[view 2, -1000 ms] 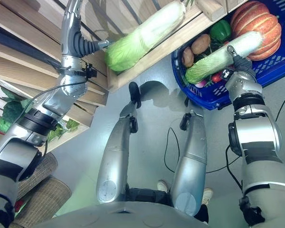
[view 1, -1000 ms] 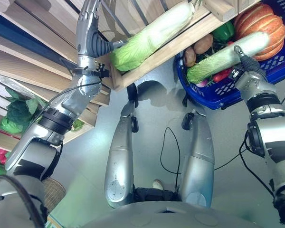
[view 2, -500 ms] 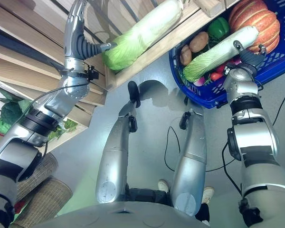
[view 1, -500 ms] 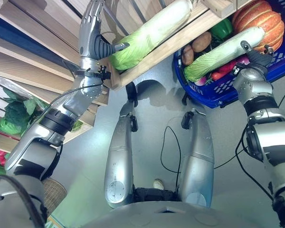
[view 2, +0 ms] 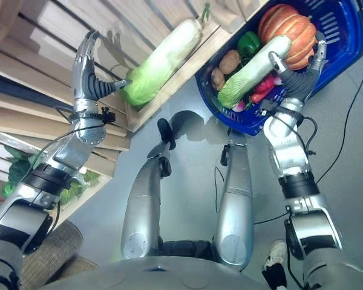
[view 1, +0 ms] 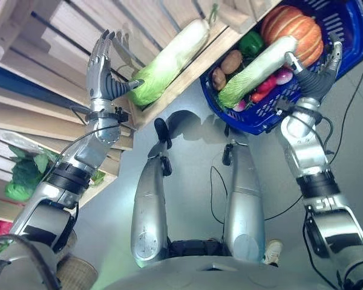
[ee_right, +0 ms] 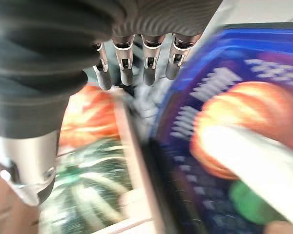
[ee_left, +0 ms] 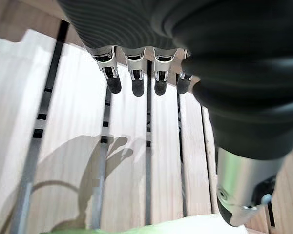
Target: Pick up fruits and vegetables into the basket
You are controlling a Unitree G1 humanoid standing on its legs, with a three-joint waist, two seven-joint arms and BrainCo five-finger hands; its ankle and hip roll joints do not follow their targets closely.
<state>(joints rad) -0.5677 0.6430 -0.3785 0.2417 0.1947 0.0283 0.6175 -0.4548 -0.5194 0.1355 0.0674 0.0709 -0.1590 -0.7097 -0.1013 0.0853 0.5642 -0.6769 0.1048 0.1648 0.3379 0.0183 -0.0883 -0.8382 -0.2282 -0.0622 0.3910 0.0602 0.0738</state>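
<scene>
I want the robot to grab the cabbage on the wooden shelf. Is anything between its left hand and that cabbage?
Nothing visible. The open left hand is right beside the cabbage's leafy end, thumb toward it, only air between.

Silver-grey arms, dark ribbed wrist covers, silver dark-tipped fingers [ee_left: 136, 78].

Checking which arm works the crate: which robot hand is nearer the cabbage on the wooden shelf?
Left. The left robot hand is open beside the leafy end of the cabbage. The right robot hand is open by the blue basket, well away from it.
</scene>
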